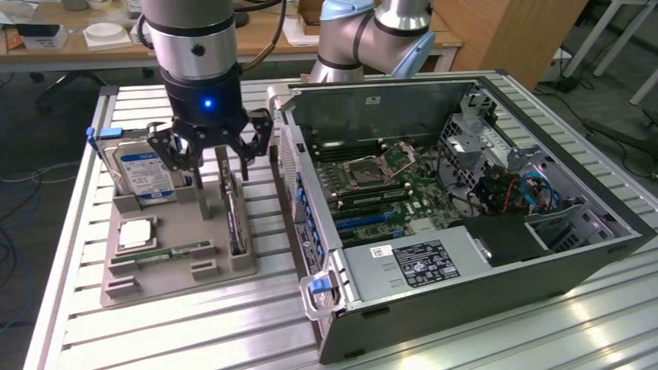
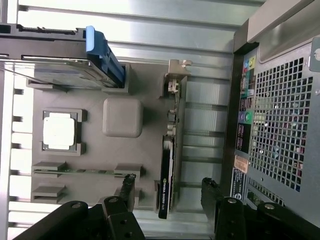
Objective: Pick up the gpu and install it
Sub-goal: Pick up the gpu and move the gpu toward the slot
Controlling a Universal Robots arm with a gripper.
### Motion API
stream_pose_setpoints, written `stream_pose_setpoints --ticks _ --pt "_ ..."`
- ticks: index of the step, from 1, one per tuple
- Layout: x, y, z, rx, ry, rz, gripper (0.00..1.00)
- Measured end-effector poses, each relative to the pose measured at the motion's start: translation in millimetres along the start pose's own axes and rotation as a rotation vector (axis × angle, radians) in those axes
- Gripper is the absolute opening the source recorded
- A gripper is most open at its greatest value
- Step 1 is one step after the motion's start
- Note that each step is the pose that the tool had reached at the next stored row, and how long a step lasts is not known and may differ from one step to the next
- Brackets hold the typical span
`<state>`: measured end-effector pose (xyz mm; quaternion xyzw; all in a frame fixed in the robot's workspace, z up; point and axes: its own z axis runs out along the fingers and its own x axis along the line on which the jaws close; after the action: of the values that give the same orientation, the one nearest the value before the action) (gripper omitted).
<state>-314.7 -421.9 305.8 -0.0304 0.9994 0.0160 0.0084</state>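
Observation:
The gpu (image 1: pixel 233 220) is a thin dark card standing on its edge in a slot of the grey parts tray (image 1: pixel 165 285). Its pale metal bracket is at the far end. My gripper (image 1: pixel 211 163) hangs open just above it, with nothing between the fingers. In the wrist view the gpu (image 2: pixel 167 170) runs between my two black fingers (image 2: pixel 127 186), which straddle it with a gap on each side. The gripper (image 2: pixel 168 184) touches nothing, and the bracket (image 2: pixel 175 82) is at the far end of the card.
The tray also holds a silver hard drive (image 1: pixel 144 176) with a blue tab, a processor chip (image 1: pixel 135 233) and a green memory stick (image 1: pixel 169 253). An open computer case (image 1: pixel 575 254) with its motherboard (image 1: pixel 381 193) lies at the exterior view's right, close beside the tray. A second arm (image 1: pixel 370 31) stands behind.

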Motion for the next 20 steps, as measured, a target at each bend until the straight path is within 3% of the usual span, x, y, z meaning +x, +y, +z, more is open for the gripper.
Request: stream_pose_setpoints --ticks 20 --pt "0.0 -2.8 8.9 -0.0001 -0.0001 0.000 0.65"
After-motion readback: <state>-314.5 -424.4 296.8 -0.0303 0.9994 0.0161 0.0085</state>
